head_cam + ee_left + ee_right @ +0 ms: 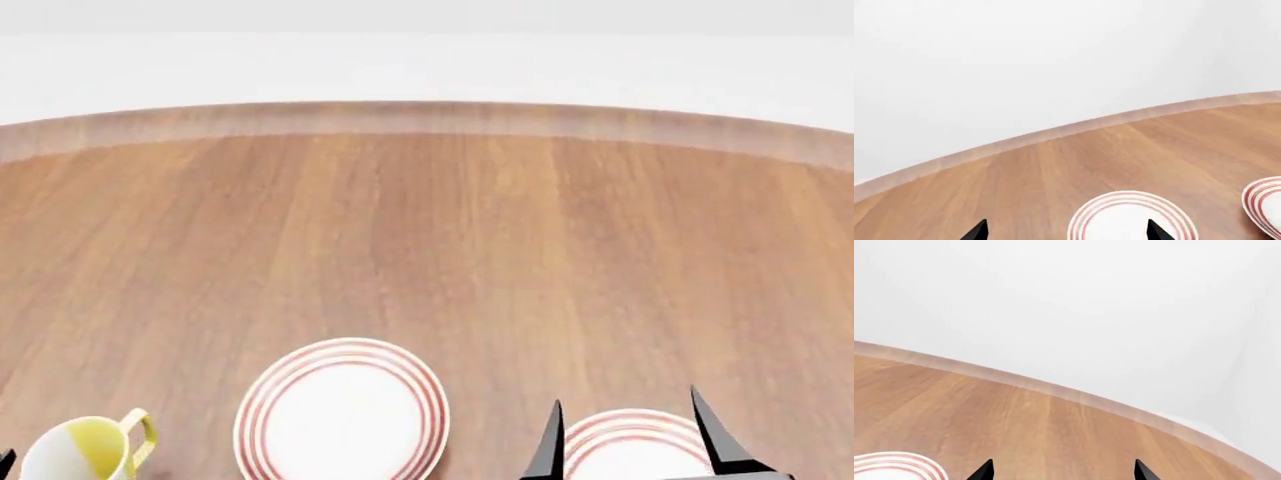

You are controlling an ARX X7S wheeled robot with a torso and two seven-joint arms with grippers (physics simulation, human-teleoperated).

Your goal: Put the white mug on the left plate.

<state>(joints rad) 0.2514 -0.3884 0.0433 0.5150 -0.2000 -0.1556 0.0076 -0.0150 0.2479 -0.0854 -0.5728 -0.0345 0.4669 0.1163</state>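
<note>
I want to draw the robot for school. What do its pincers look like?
Only the tips show. The right pincer has two black, pointed fingers like thin wedges, plain and smooth. In the left wrist view, the left pincer shows two small black pointed tips as well. No cables, markings or arm parts can be seen in these pictures.

Head view looks forward and down over the wooden table (441, 230), taking in the left plate (342, 412) and right plate (638, 445). Left wrist view sits low near the tabletop, facing the wall, and shares both plates. Right wrist view likewise, sharing one plate (894, 465).
</note>
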